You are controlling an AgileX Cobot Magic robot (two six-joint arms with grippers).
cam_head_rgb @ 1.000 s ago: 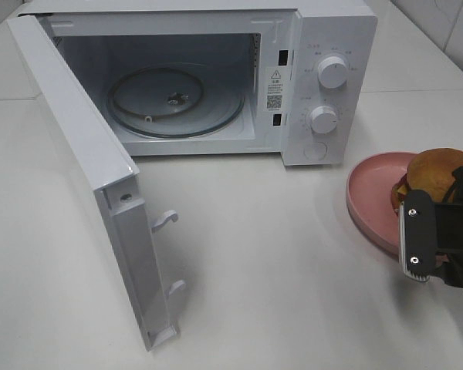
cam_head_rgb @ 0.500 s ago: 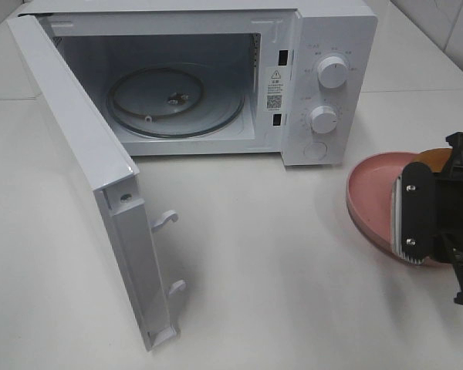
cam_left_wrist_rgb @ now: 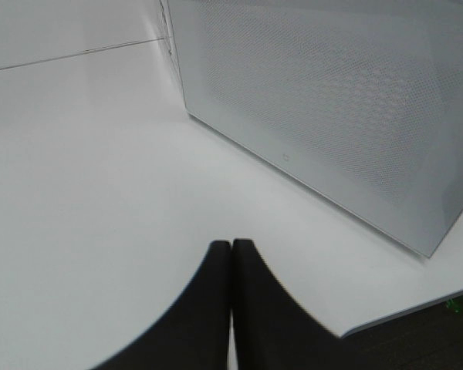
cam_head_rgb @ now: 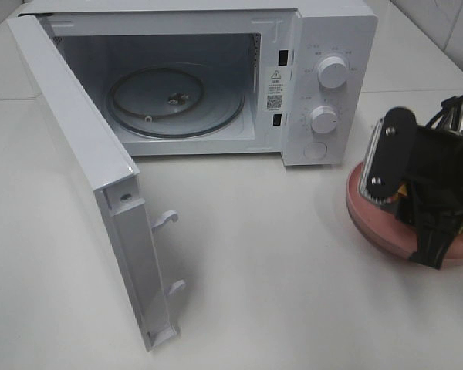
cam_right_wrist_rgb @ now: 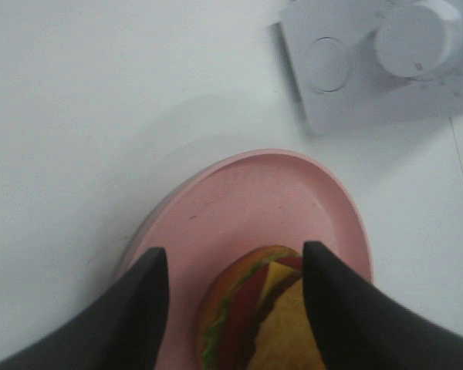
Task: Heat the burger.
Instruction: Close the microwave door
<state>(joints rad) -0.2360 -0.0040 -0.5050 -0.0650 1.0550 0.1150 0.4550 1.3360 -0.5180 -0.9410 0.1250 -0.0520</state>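
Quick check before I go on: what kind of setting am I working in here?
Likely a mock kitchen counter on a lab bench: a white microwave with its door open on a plain white table, and a burger on a pink plate.

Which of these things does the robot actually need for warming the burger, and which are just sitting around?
Needed for the job:
- the burger
- the pink plate it lies on
- the microwave, door open, glass turntable bare
- the right claw, open on either side of the burger

Just there:
- the left claw, shut, beside the door
- the white table
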